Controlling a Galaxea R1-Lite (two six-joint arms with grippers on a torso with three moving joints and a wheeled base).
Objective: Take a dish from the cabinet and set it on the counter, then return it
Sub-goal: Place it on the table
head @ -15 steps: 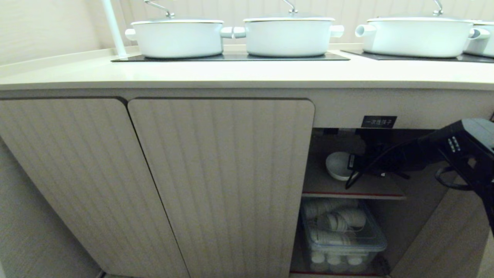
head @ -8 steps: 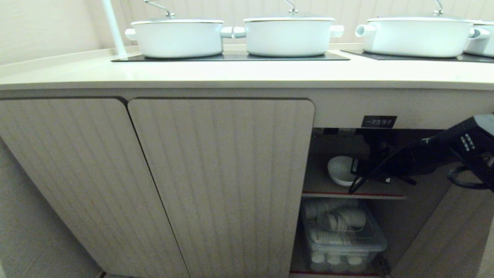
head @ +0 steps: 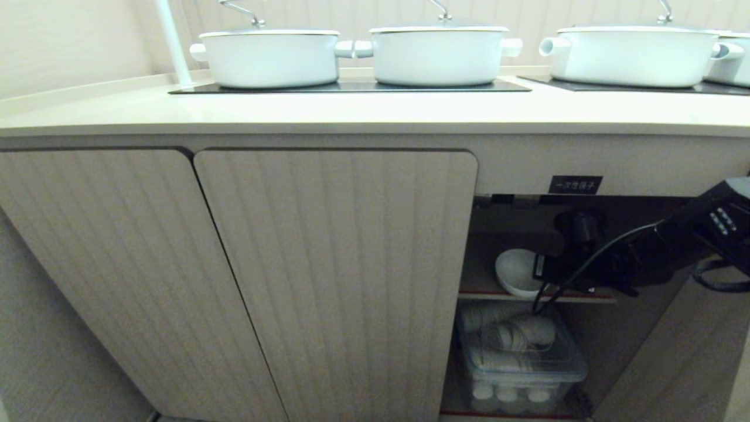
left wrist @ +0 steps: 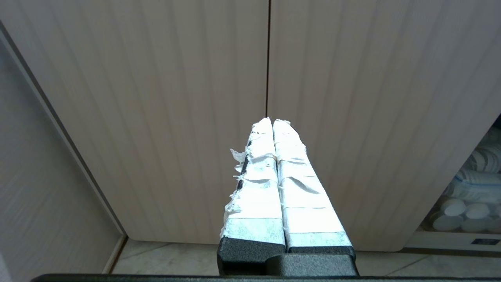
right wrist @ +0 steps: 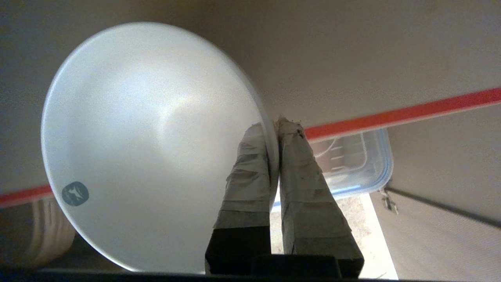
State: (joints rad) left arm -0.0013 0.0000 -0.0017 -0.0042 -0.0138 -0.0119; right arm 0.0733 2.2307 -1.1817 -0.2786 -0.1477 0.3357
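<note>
The dish (head: 514, 271), a small white bowl, is at the front edge of the inner shelf (head: 592, 297) in the open right compartment of the cabinet (head: 334, 264). My right gripper (head: 540, 274) reaches in from the right and is shut on its rim. In the right wrist view the dish (right wrist: 148, 145) hangs across the shelf's red edge, its rim pinched between the taped fingers of the gripper (right wrist: 274, 126). The counter (head: 351, 111) runs above. My left gripper (left wrist: 273, 120) is shut on nothing and points at the closed fluted doors.
Four white lidded pots (head: 436, 53) stand on black glass panels at the back of the counter. A clear plastic box (head: 521, 357) of white ware fills the cabinet floor under the shelf. The open door (head: 674, 363) stands at the right. A black label (head: 575, 184) is above the opening.
My right gripper has drawn the dish out from deeper on the shelf to its front edge, and lower in the picture. The forearm has moved with it. The left arm is still.
</note>
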